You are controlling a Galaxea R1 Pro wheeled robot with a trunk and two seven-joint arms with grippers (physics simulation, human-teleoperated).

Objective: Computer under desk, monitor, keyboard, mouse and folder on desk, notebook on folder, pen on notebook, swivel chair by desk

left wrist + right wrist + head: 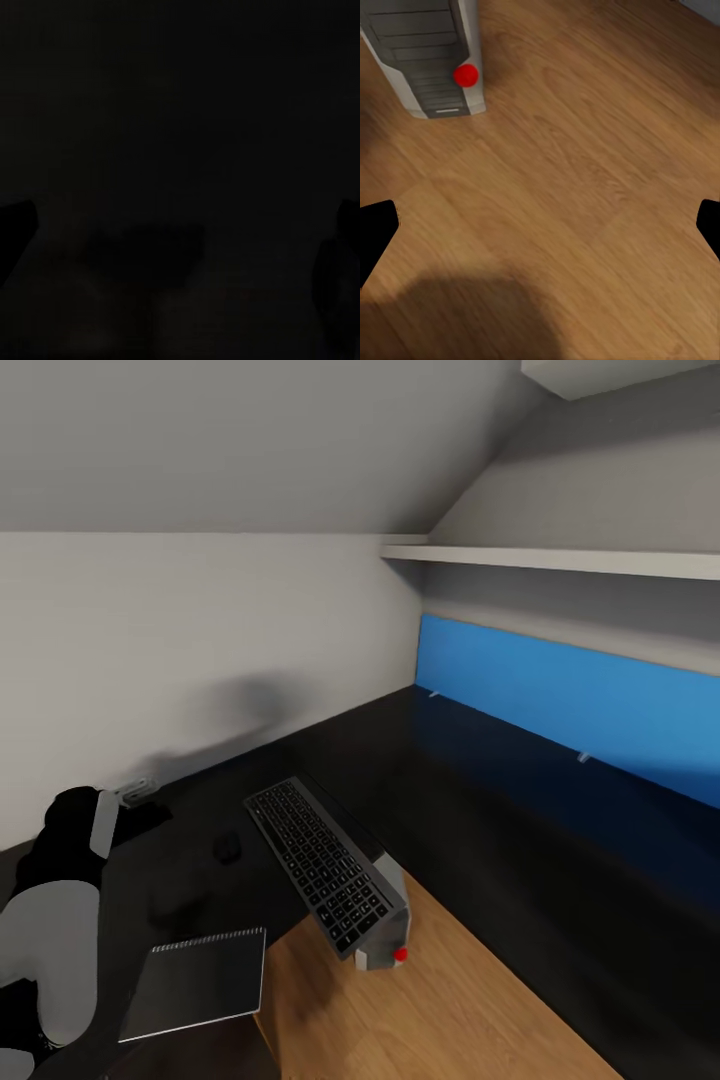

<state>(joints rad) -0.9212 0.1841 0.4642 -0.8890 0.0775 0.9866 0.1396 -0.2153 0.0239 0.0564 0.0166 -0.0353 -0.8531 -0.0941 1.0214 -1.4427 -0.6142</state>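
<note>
Head view: keyboard [322,863] on dark desk, near end jutting past the edge above computer [385,920] on wood floor [450,1000]; mouse [227,847] and notebook [195,983] lying on desk beside left arm [55,930]. Likely trouble ahead: keyboard sliding off the desk edge if nudged or gripped off-centre, and dark mouse easily missed against black desk. Blue upright panel under sloped ceiling and white shelf [560,560]; right gripper [540,232] spread wide over bare floor, left gripper state impossible to tell in near-black wrist view.
</note>
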